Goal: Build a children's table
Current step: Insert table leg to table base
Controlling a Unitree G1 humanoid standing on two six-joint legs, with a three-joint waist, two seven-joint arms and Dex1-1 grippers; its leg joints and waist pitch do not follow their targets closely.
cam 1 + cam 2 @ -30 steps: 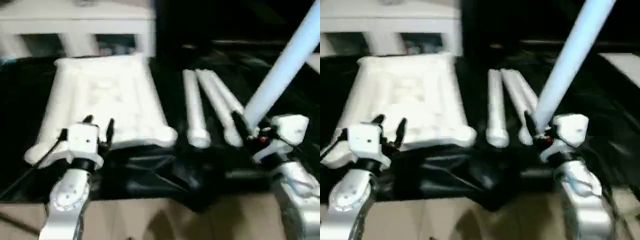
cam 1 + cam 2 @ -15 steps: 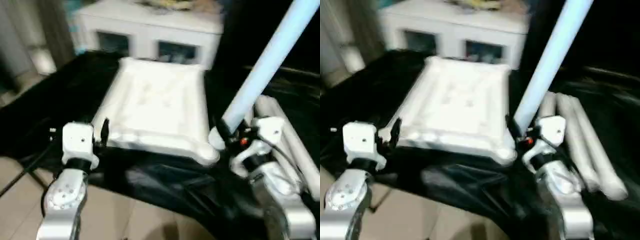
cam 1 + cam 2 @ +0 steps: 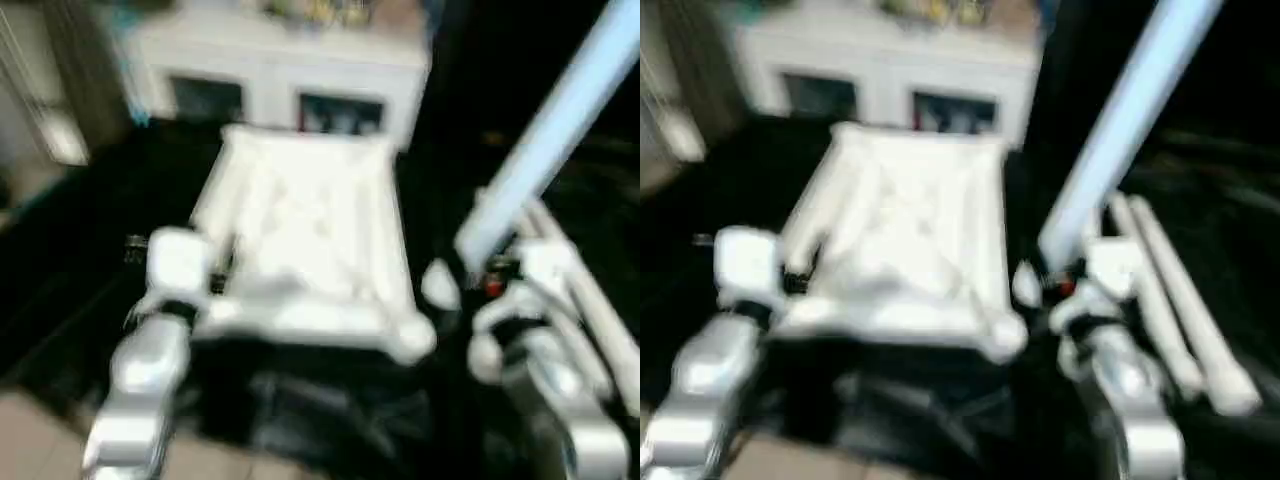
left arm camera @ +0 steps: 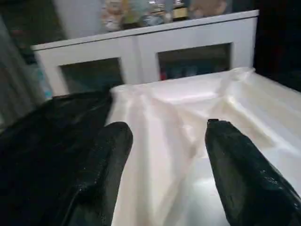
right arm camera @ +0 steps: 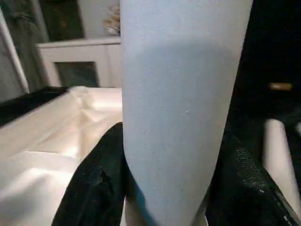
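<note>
Tabletop point(image 3: 305, 235) of white plastic lies flat on a black cloth point(image 3: 90, 270), ribbed underside up, with a rounded corner socket point(image 3: 412, 340) at its near right corner. Behind it stands a white cabinet point(image 3: 280, 75) with dark door panels.

The left gripper point(image 4: 162, 174) sits at the near left edge of the tabletop, its two black fingers point(image 4: 106, 165) spread apart with nothing between them; in the left wrist view the white ribbed surface runs away beneath the gap, and the left finger hangs over the black cloth beside the rim.

The right gripper point(image 5: 164, 188) is clamped around one tube leg point(image 3: 545, 140), a pale tube that rises at a slant up and away to the right. Its lower end point(image 3: 438, 285) hangs just beside the near right corner socket of the tabletop; the blur makes it hard to say whether the two touch, though they appear slightly apart. In the right wrist view the black fingers point(image 5: 96, 183) press on either side of the tube.

The spare legs point(image 3: 1180, 310) lie side by side on the cloth to the right of the tabletop, just beyond the right gripper.
</note>
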